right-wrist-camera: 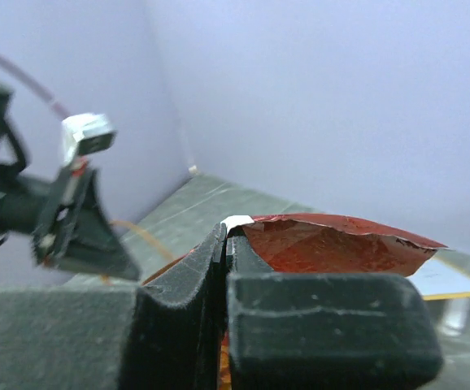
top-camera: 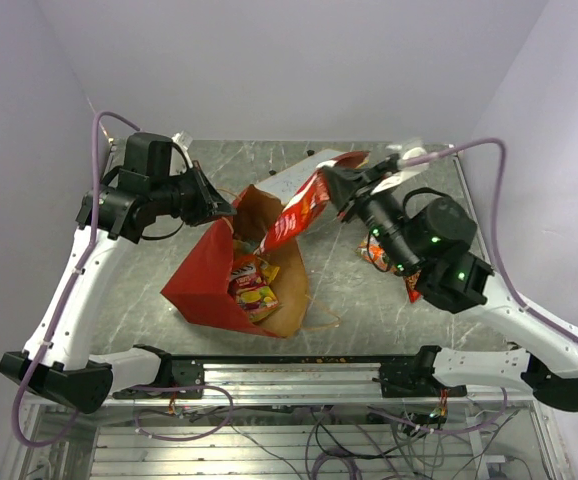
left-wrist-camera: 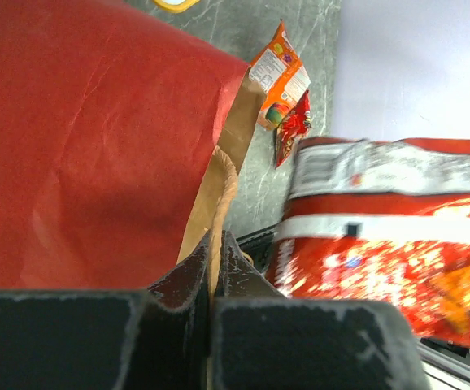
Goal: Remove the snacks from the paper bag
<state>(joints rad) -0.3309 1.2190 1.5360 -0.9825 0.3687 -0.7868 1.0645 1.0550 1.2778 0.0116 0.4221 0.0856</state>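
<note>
Paper bag (top-camera: 201,285) was pinched at the rim by closed left fingers (top-camera: 212,203); at its mouth, red Doritos bag (top-camera: 299,215) was clamped by closed right fingers (top-camera: 341,190).

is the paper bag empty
No, in the top view yellow and red snack packets lie inside the paper bag.

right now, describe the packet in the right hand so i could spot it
Start at the big red paper bag lying open in the middle. At its mouth hangs the red Doritos bag, pinched by the right hand. It is the largest packet and the only one held in the air.
</note>
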